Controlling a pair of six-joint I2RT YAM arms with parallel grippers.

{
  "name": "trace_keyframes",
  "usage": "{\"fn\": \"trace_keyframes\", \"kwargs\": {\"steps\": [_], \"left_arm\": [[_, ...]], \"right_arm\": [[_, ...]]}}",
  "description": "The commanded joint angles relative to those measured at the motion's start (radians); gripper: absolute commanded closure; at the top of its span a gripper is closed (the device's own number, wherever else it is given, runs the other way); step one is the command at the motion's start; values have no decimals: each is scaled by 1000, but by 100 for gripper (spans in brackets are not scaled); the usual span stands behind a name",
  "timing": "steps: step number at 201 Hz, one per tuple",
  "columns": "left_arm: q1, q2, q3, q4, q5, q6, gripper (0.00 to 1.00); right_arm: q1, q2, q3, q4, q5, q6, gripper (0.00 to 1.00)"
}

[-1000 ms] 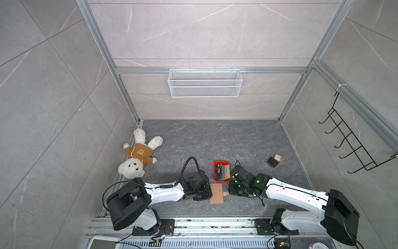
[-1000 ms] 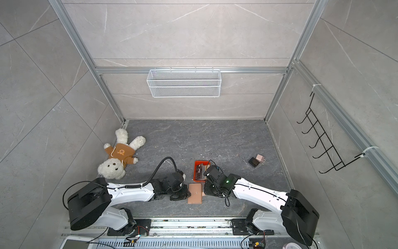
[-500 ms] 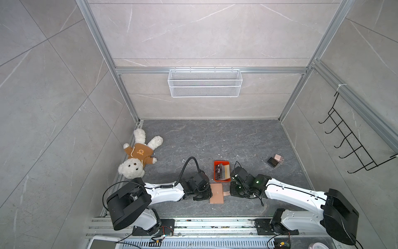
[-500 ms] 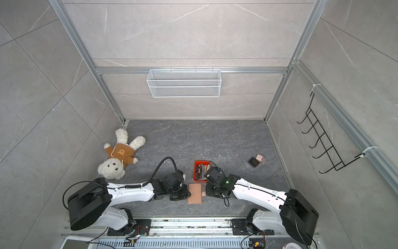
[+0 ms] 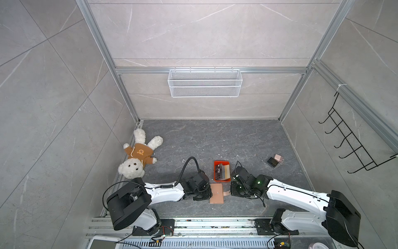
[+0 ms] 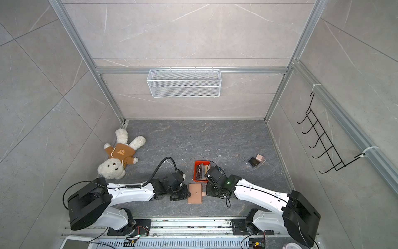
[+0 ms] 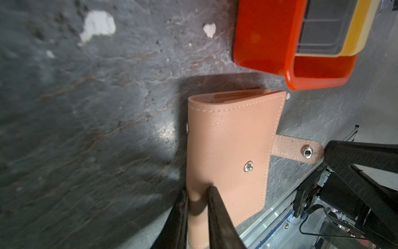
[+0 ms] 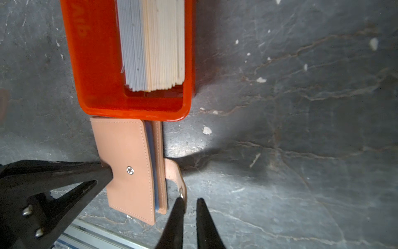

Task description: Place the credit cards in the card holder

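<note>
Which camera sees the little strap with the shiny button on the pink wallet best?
The left wrist view: the card holder's strap looks big and sharp, its button facing the camera. The right wrist view shows the strap curled, button edge-on. In both top views it is a tiny flap.

In the left wrist view the orange tray (image 7: 265, 38) is cut by the picture's edge, so the credit cards (image 7: 323, 25) in it show only in part. The card holder (image 7: 228, 138) also runs out of the picture, with one end behind the fingers of the left gripper (image 7: 197, 189). In the right wrist view the cards show only their edges, and their faces are hidden. In both top views the jaws are too small and dark to tell.
</note>
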Motion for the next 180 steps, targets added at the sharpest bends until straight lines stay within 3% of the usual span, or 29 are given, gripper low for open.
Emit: {"fn": "trace_keyframes", "kwargs": {"steps": [1, 180], "left_arm": [[-15, 18, 2, -39, 23, 5, 81], [-16, 15, 2, -36, 23, 5, 81]], "right_arm": [[-5, 8, -17, 24, -9, -15, 84], [-5, 25, -33, 55, -25, -11, 91]]}}
